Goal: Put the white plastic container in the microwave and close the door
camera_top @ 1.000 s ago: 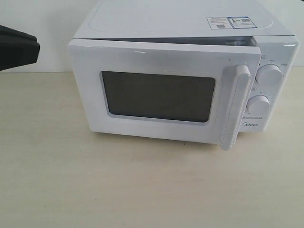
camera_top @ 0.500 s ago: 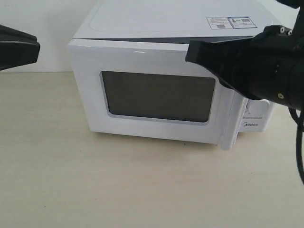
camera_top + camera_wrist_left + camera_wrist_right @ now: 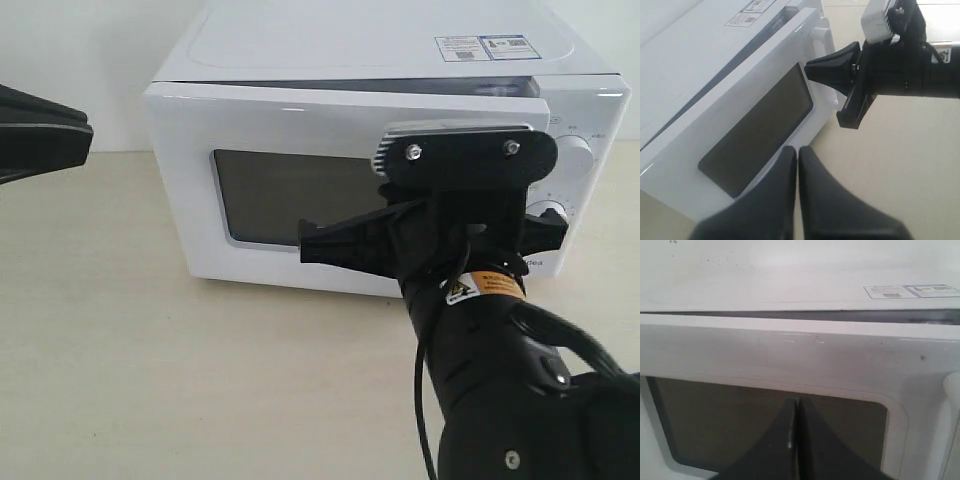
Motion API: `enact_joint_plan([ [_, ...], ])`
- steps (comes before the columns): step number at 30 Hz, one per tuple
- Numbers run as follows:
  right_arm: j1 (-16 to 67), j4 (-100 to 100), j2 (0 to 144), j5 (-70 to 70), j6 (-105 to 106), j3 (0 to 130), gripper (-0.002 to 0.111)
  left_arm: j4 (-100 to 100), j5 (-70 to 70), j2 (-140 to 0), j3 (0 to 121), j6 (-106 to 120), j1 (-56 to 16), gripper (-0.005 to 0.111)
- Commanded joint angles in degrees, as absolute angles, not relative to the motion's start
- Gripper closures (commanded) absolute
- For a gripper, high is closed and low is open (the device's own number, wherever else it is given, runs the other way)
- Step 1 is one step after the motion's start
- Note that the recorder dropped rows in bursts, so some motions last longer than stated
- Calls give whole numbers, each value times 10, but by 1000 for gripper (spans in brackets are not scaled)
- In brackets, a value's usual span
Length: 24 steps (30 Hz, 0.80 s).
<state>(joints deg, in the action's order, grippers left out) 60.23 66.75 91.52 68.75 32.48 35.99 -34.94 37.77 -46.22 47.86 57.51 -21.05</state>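
The white microwave (image 3: 380, 40) stands on the table with its door (image 3: 280, 120) swung almost against the body. A thin dark gap (image 3: 790, 315) still shows along the door's top edge. My right gripper (image 3: 305, 242) is shut and empty, its tip pointing at the dark window (image 3: 715, 415) close in front of the door. My left gripper (image 3: 85, 135) is also shut and empty, hovering off the microwave's left side, apart from it. The white plastic container is hidden from every view.
The door's white bar handle (image 3: 821, 36) and the two dials (image 3: 575, 155) sit on the microwave's right side, partly hidden behind my right arm (image 3: 480, 330). Bare beige table (image 3: 150, 380) lies in front of and to the left of the microwave.
The door has stayed nearly against the body. My right arm has come in from the right and dropped in front of the window. The left gripper has barely moved.
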Motion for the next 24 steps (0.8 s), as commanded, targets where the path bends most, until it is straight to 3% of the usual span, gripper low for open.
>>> enact_joint_plan([
  [1,563,646,939,700,284,361,108,-360,371,-457,477,569,-212,103],
  [24,422,545,967,666,210,378,108,-365,362,-457,477,569,-212,103],
])
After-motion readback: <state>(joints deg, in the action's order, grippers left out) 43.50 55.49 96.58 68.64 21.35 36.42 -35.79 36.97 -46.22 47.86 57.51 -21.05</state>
